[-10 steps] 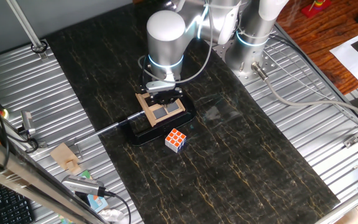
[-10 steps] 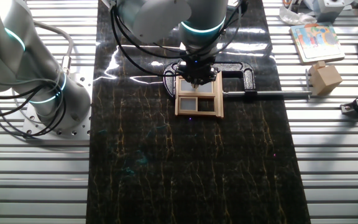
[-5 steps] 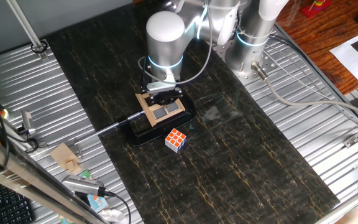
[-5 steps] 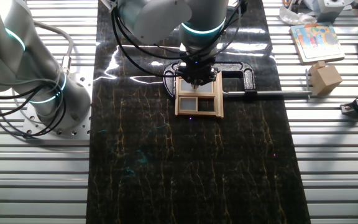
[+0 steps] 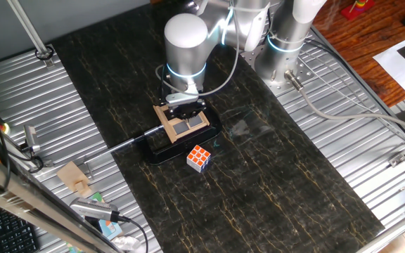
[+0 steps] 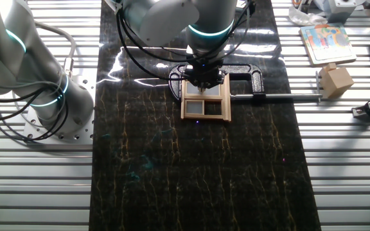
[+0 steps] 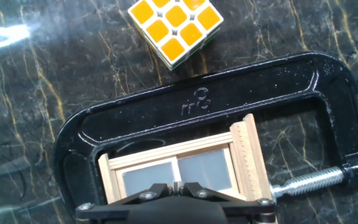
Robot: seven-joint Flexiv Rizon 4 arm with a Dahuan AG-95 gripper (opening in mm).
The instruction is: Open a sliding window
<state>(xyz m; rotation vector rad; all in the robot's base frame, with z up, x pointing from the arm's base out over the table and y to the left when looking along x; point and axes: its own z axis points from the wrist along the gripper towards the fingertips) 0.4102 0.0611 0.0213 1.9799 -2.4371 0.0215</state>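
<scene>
The sliding window (image 5: 185,126) is a small tan wooden frame with grey panes, lying flat inside a black C-clamp (image 5: 178,147). It also shows in the other fixed view (image 6: 205,102) and in the hand view (image 7: 185,167). My gripper (image 7: 176,186) points straight down onto the window's near half. Its fingers (image 7: 194,190) are closed to a narrow gap with the window's thin centre bar between them. The arm hides the far panes in the fixed view with the cube.
A Rubik's cube (image 5: 199,157) lies just in front of the clamp and shows orange-yellow in the hand view (image 7: 174,28). The clamp's screw rod (image 6: 281,97) sticks out sideways. A wooden block (image 6: 335,79) and a picture book (image 6: 326,42) lie on the ribbed metal side.
The arm's upper joint has shifted very slightly. The gripper stays at the window, and the window looks the same.
</scene>
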